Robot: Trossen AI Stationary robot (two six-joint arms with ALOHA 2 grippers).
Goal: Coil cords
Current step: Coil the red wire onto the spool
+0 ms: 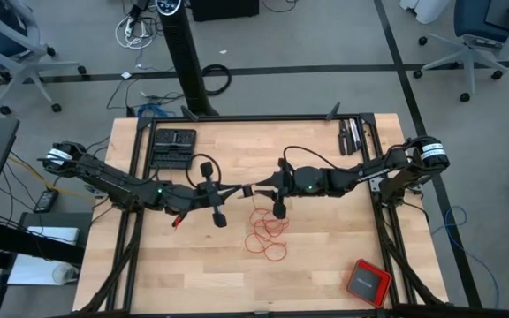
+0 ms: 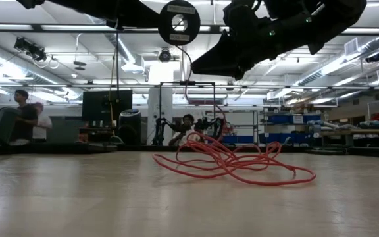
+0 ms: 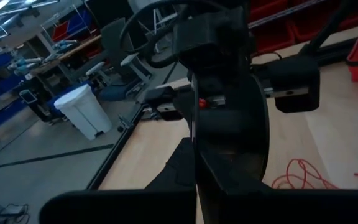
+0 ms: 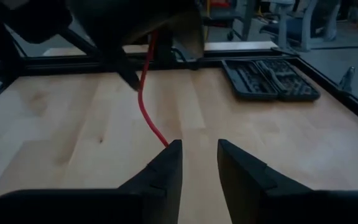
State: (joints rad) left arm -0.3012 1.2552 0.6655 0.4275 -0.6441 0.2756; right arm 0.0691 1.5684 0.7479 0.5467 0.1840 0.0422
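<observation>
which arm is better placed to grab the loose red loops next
Probably the right. Its end effector is open and free, near the red cord. The left end effector appears to already hold the cord's upper end, where the strand rises; its fingers are hidden.

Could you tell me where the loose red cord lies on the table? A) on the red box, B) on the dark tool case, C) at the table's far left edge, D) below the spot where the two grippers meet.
D: in the high view the red cord loops on bare wood just below the meeting left gripper and right gripper.
</observation>
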